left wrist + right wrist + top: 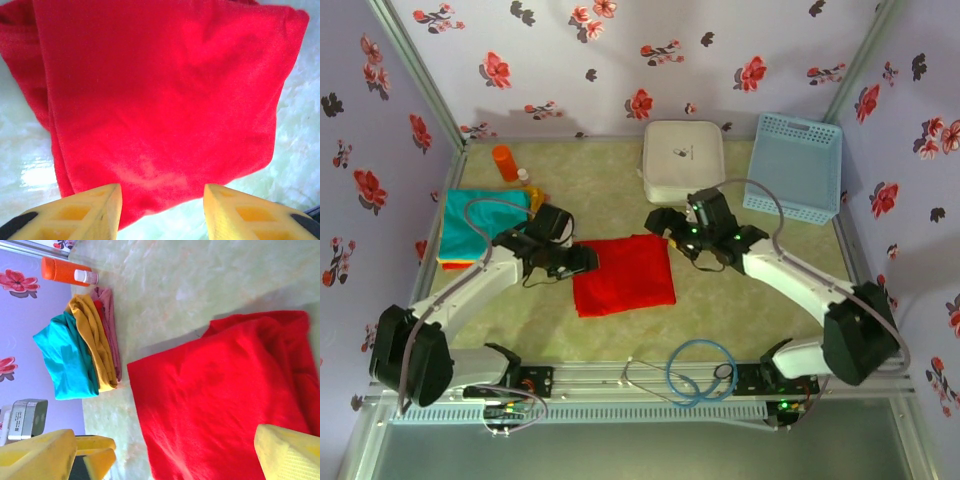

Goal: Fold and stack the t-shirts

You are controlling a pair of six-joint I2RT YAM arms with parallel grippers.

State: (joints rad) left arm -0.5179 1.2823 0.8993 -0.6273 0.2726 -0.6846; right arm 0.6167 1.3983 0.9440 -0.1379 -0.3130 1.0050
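Observation:
A bright red t-shirt [623, 273] lies folded into a rough square in the middle of the table. My left gripper [582, 260] hovers at its left edge. In the left wrist view that gripper [162, 210] is open, its yellow fingers [95, 212] apart over the red t-shirt [160, 100] hem, gripping nothing. My right gripper [665, 222] is over the shirt's far right corner. In the right wrist view it [167, 455] stands wide open above the red cloth [225, 400]. Folded teal [65, 360] and yellow [92, 340] t-shirts sit stacked at the far left [480, 225].
A white rounded case [682, 160] and a light blue lattice basket [797, 165] stand at the back right. An orange bottle [506, 162] lies behind the stack. A blue cable loop [700, 370] rests by the arm bases. Flowered walls close in three sides.

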